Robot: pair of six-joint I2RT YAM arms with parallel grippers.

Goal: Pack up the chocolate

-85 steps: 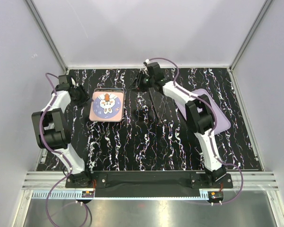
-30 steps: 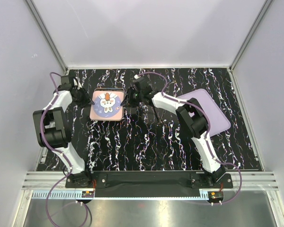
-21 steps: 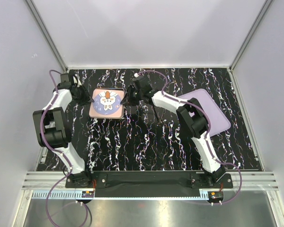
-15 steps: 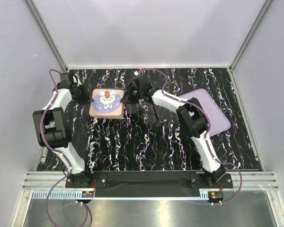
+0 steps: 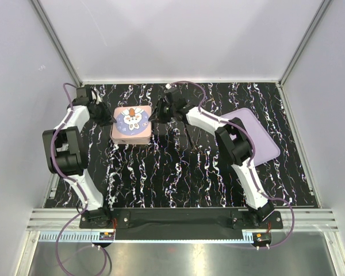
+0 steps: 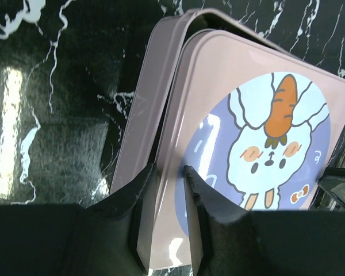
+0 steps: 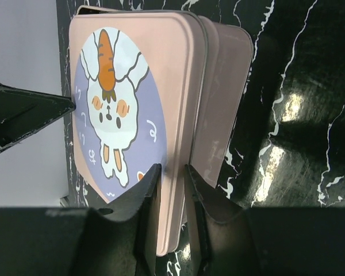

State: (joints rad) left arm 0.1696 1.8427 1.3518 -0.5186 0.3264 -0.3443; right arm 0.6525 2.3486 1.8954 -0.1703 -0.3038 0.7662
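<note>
A pink tin (image 5: 129, 137) stands at the far left of the table. Its lid (image 5: 133, 119), with a rabbit and a carrot on it, sits askew over the base. My left gripper (image 5: 108, 120) is shut on the lid's left edge; in the left wrist view the gripper (image 6: 169, 190) pinches the lid (image 6: 259, 144) above the base (image 6: 141, 138). My right gripper (image 5: 155, 117) is shut on the lid's right edge; in the right wrist view the gripper (image 7: 172, 178) pinches the lid (image 7: 132, 98) beside the base (image 7: 224, 103). The chocolate is hidden or out of view.
Thin black sticks (image 5: 191, 135) lie on the black marbled table right of the tin. A flat lilac tray (image 5: 263, 142) lies at the right. White walls close in the far side and both sides.
My right gripper has come down a short way to the lid's right edge and closed slightly on it. Both grippers have shifted the lid toward the far side, showing the base's near wall.
</note>
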